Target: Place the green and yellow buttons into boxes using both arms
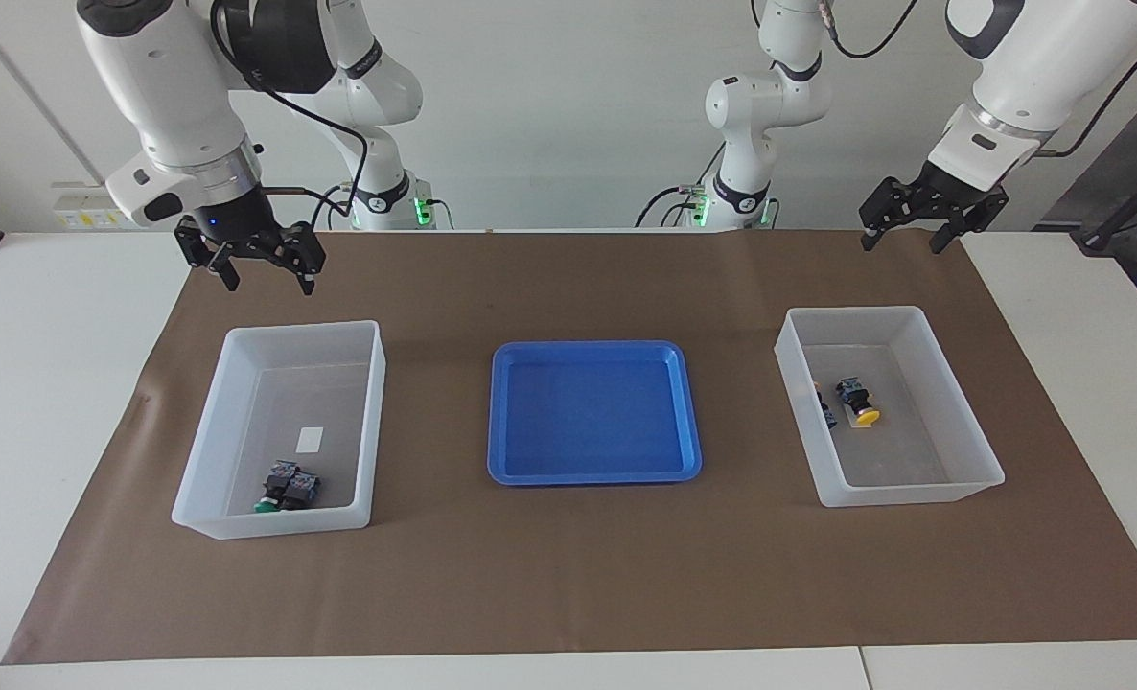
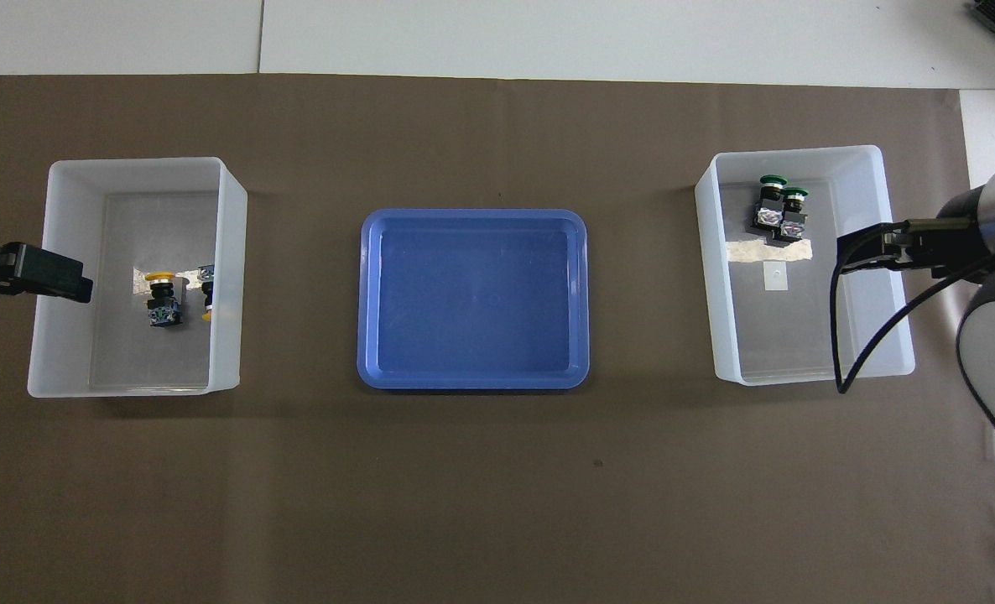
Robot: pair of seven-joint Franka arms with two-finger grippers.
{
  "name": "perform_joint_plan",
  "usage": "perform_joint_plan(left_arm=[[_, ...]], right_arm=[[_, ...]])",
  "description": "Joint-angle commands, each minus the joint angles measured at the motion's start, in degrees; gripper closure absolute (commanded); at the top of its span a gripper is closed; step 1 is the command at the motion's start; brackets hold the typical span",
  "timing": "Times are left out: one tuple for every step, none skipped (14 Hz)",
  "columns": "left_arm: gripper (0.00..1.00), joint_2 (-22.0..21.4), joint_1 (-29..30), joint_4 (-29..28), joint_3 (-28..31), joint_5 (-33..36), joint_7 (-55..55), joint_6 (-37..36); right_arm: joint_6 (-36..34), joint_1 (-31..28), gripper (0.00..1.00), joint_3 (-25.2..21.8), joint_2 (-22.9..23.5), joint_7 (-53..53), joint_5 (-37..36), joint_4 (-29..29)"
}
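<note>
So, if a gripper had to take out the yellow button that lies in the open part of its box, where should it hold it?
Probably by the black body of the yellow button, just under the cap, coming straight down from above. It lies on its side on the floor of the box, away from the walls, so fingers could close across the narrow body.

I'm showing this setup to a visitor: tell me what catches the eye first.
The blue tray lies bare at the middle of the brown mat. Two green buttons sit in the box toward the right arm's end; two yellow buttons sit in the other box.
</note>
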Motion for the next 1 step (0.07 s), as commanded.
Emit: perform_joint_plan(left_arm=[[0.0,-0.76,-0.33,-0.04,0.2,-0.53,-0.69,-1.09]], right_arm=[[0.18,-0.78,0.0,0.26,-1.37,-1.17,1.31,-1.46]])
